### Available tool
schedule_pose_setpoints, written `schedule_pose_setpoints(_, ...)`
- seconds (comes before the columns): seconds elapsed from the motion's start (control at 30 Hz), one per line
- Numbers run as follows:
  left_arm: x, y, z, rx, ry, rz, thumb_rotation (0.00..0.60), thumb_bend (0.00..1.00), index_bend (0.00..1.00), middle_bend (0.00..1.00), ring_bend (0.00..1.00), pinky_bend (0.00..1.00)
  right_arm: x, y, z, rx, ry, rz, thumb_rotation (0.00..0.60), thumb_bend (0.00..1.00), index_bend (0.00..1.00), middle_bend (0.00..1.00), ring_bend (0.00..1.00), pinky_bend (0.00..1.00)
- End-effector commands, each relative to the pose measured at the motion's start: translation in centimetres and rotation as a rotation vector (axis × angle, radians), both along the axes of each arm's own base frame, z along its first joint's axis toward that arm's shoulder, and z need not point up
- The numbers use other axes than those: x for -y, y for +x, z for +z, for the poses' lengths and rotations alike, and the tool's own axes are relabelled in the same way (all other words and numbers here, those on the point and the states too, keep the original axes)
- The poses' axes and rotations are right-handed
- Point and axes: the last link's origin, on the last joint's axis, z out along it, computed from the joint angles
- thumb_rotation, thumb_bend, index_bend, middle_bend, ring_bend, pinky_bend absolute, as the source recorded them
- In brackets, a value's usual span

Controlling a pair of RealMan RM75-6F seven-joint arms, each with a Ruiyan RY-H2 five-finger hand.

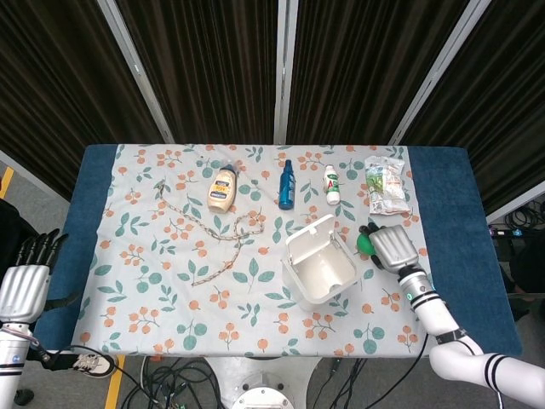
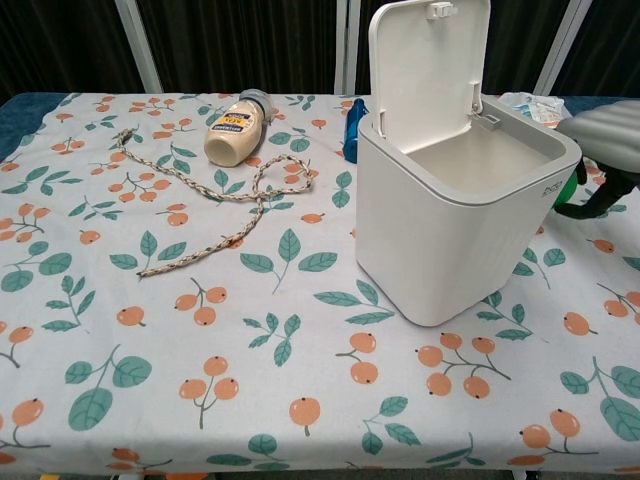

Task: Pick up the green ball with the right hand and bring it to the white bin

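The green ball lies just right of the white bin, and only a sliver of it shows past the bin's rim in the chest view. My right hand covers the ball from the right, with its dark fingers curled around and under it; the same hand shows at the chest view's right edge. The bin stands upright with its lid open. Off the table's left edge, my left hand hangs with its fingers straight and nothing in it.
Along the far side lie a mayonnaise bottle, a blue bottle, a small white bottle and a plastic packet. A braided rope sprawls left of the bin. Blue table edges flank the floral cloth.
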Motion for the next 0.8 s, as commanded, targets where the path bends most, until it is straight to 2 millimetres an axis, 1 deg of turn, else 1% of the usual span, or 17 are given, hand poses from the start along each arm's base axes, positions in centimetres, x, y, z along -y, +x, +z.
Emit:
schedule_pose_setpoints(0.03, 0.0, 0.0, 0.0, -0.001, -0.001, 0.000, 0.600, 0.00, 0.08, 0.03, 0.00, 0.05, -0.4, 1.2, 2.6, 0.062, -0.059, 0.050, 0.600, 0.34, 0.59, 0.53, 0.51, 0.74)
schedule_pose_setpoints(0.17, 0.0, 0.2, 0.0, -0.003, -0.005, -0.003, 0.600, 0.00, 0.08, 0.03, 0.00, 0.05, -1.6, 2.9, 5.7, 0.128, -0.106, 0.109, 0.600, 0.34, 0.59, 0.54, 0.51, 0.74)
schedule_pose_setpoints(0.27, -0.2, 0.4, -0.2, -0.006, -0.011, -0.010, 0.600, 0.00, 0.08, 0.03, 0.00, 0.05, -2.9, 4.4, 7.9, 0.180, -0.129, 0.162, 0.600, 0.34, 0.59, 0.54, 0.51, 0.74)
schedule_pose_setpoints(0.37, -0.3, 0.7, -0.3, -0.011, -0.014, -0.015, 0.600, 0.00, 0.08, 0.03, 0.00, 0.05, -4.1, 5.7, 8.9, 0.227, -0.115, 0.203, 0.600, 0.34, 0.59, 0.54, 0.51, 0.74)
schedule_pose_setpoints(0.43, -0.2, 0.7, -0.3, -0.014, -0.017, -0.016, 0.600, 0.00, 0.08, 0.03, 0.00, 0.05, -4.7, 6.5, 8.9, 0.253, -0.085, 0.224, 0.600, 0.34, 0.59, 0.54, 0.50, 0.74)
schedule_pose_setpoints(0.57, -0.1, 0.8, -0.3, -0.020, -0.014, -0.014, 0.600, 0.00, 0.08, 0.03, 0.00, 0.05, -5.7, 8.0, 7.9, 0.294, 0.002, 0.271, 0.600, 0.33, 0.59, 0.54, 0.50, 0.74)
schedule_pose_setpoints(0.63, -0.1, 0.7, -0.2, -0.020, -0.012, -0.010, 0.600, 0.00, 0.08, 0.03, 0.00, 0.05, -5.9, 8.6, 7.3, 0.307, 0.030, 0.290, 0.600, 0.33, 0.59, 0.54, 0.50, 0.74)
schedule_pose_setpoints(0.8, 0.0, 0.4, -0.2, -0.018, -0.014, 0.002, 0.600, 0.00, 0.08, 0.03, 0.00, 0.05, -5.9, 9.3, 5.8, 0.349, 0.091, 0.281, 0.600, 0.30, 0.58, 0.54, 0.50, 0.74)
